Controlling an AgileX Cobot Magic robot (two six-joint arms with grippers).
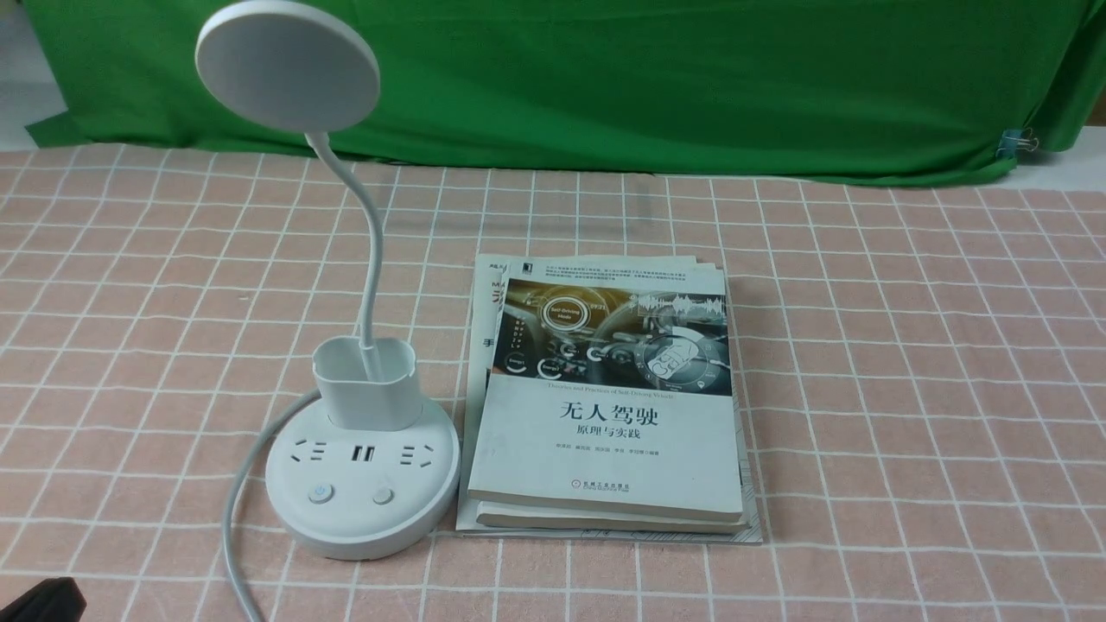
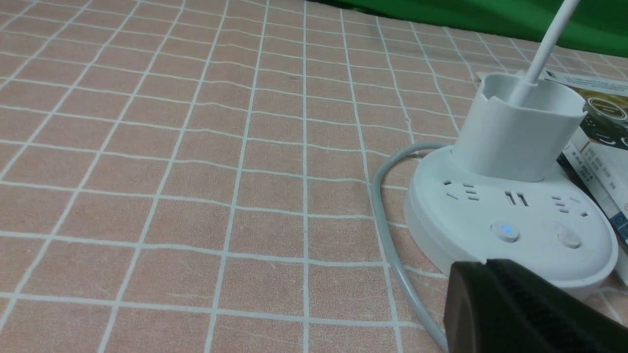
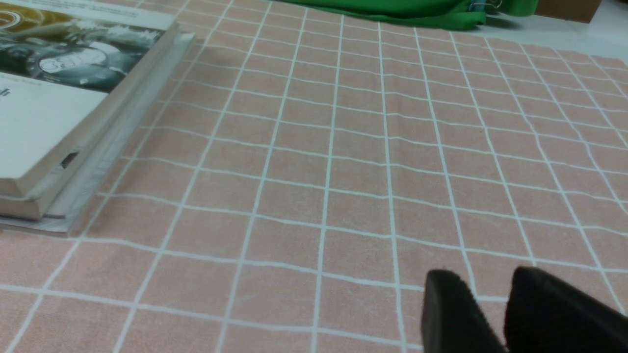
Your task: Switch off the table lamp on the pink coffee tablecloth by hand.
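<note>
The white table lamp (image 1: 361, 449), with its flat round disc head, thin bent neck and cup-shaped holder on a round socket base, stands at about 8 o'clock on the salmon-pink, white-gridded tablecloth (image 1: 907, 363) covering the worktop, just beside a stack of white-covered books (image 1: 609, 406) at 3 o'clock of it. A blue light glows on one base button (image 2: 505, 230). The black left tool (image 2: 530, 309) hovers close to the base; it is clenched on nothing. The black right tool (image 3: 495, 304) shows two fingers slightly apart, gripping nothing.
</note>
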